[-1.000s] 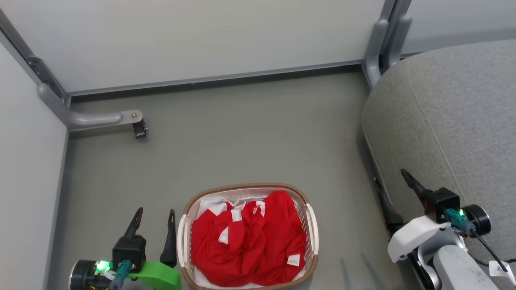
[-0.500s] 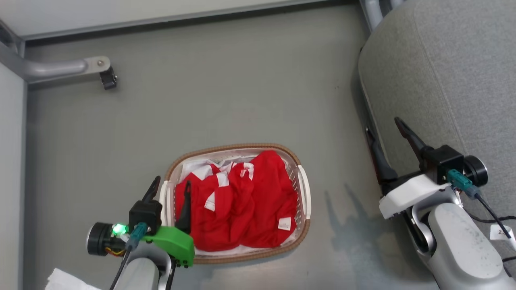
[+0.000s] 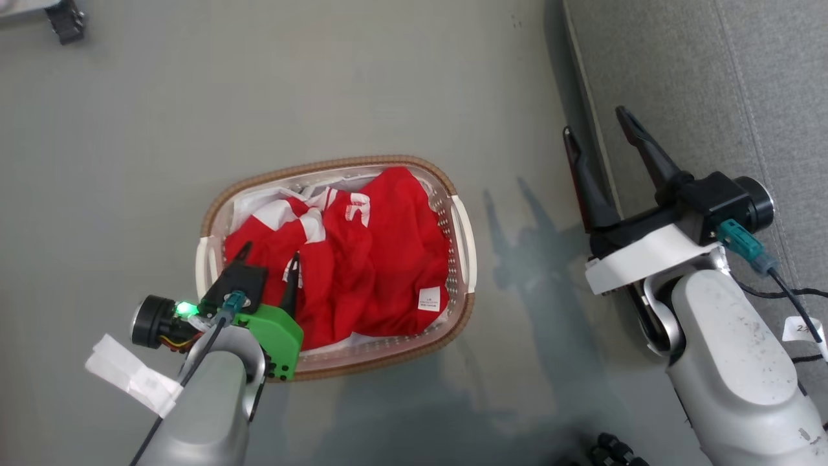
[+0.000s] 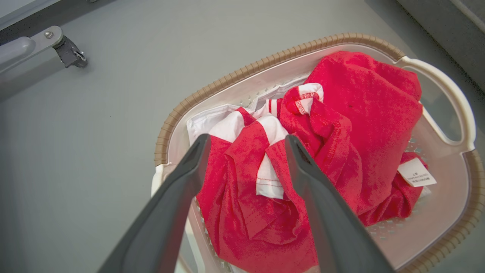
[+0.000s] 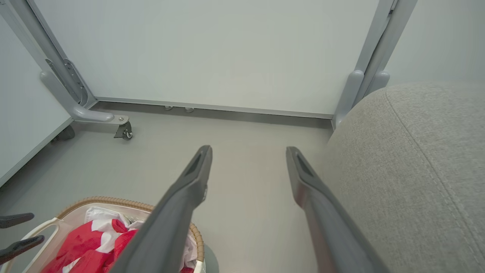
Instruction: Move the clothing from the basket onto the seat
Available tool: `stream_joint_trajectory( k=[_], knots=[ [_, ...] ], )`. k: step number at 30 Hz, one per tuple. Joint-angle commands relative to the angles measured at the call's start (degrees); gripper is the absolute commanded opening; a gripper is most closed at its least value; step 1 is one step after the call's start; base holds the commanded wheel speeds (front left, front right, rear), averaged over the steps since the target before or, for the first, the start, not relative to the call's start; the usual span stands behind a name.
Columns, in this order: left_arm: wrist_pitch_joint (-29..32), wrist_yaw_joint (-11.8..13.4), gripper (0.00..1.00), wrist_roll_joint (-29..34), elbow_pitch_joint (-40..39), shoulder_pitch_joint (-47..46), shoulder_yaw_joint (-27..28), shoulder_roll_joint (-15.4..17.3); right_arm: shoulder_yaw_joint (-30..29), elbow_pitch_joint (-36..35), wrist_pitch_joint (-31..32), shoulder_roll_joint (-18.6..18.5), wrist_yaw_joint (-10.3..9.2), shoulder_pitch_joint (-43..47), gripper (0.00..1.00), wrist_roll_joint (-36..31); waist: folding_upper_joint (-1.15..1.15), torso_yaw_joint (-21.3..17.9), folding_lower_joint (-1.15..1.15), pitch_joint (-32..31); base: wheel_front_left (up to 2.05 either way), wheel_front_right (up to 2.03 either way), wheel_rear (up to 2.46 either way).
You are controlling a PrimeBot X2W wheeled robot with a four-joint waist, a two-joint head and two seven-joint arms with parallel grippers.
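Note:
The red clothing [image 3: 381,259] with white cuffs lies crumpled in the oval white basket [image 3: 464,236] on the grey floor. My left gripper [image 3: 271,252] hangs open over the basket's left end. In the left wrist view its fingers [image 4: 247,138] straddle a red and white fold of the clothing [image 4: 352,106] inside the brown rim [image 4: 265,62]; I cannot tell whether they touch it. My right gripper [image 3: 595,123] stands open and empty at the left edge of the grey seat [image 3: 711,65]. The right wrist view shows the right gripper [image 5: 248,149] above the floor, the seat [image 5: 416,163] to its right and the basket [image 5: 113,201] at lower left.
A grey frame leg with a black caster [image 5: 123,131] stands on the floor at the far left, seen again in the left wrist view [image 4: 70,53]. White wall panels close off the back. Black cables [image 3: 608,450] lie near my base.
The head camera has tipped downward, shifting the whole picture. My left gripper has moved from beside the basket to over its left end, above the clothing. Both grippers stay open.

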Motion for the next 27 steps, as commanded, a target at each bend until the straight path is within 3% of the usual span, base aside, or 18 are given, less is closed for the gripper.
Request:
stream_joint_trajectory(
  k=[1, 10, 17, 27],
  knots=[
    [-0.04, 0.47, 1.0, 0.49, 2.12, -2.38, 0.1, 0.78, 0.57, -0.52, -0.27, 0.48, -0.03, -1.02, 1.0, 0.34, 0.0, -3.85, 0.0, 6.16, 0.0, 0.0, 0.0],
    [2.24, 1.44, 1.0, 1.85, 17.63, -11.55, -1.67, 1.42, 3.3, 0.09, -0.27, 1.86, -0.04, -2.86, 1.0, 1.34, 0.0, -7.13, 0.0, 10.69, 0.0, 0.0, 0.0],
    [2.81, 2.55, 1.0, 2.45, 21.57, -15.12, -3.08, 1.26, 4.33, 0.57, -0.27, 3.02, -0.04, -2.71, 1.0, 1.92, 0.0, -8.57, 0.0, 12.25, 0.0, 0.0, 0.0],
    [9.56, 5.36, 1.0, 4.35, 23.85, -18.18, -5.89, 2.39, 5.33, 0.33, -0.27, 3.92, -0.04, -3.11, 1.0, 2.3, 0.0, -9.87, 0.0, 14.82, 0.0, 0.0, 0.0]
  ],
)
